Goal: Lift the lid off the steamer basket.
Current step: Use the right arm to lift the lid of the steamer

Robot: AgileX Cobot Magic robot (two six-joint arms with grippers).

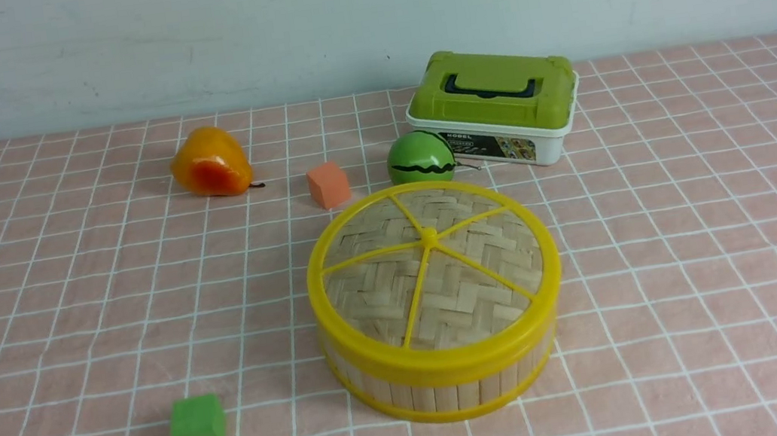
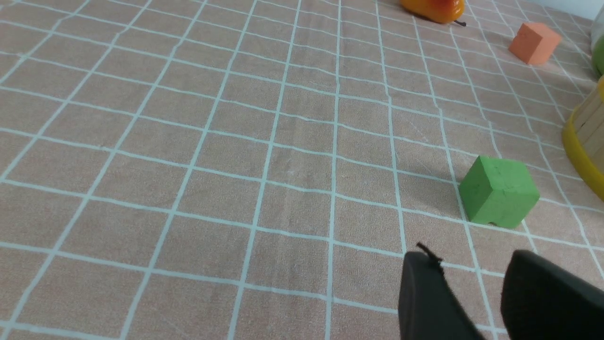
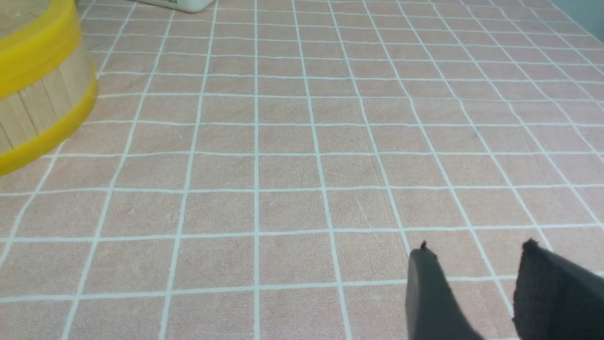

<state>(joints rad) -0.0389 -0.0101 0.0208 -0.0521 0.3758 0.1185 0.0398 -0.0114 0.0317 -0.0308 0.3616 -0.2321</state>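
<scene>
Right gripper [image 3: 476, 246] spread & empty over the tablecloth [image 3: 292, 165], well apart from the steamer basket [image 1: 458, 387]; left gripper [image 2: 469, 257] likewise spread, holding nothing, near the green cube [image 2: 498, 196]. Basket sits mid-cloth w/ the lid [image 1: 434, 272] seated flat on its top rim, untouched. Nothing done yet, I'd say: approach, grasp & lift-off all remain.

A yellow-rimmed lid [image 1: 460, 291] of herringbone weave and a green cube [image 1: 197, 425] are pictured against pink cloth [image 1: 704, 242] gridded in white.
</scene>
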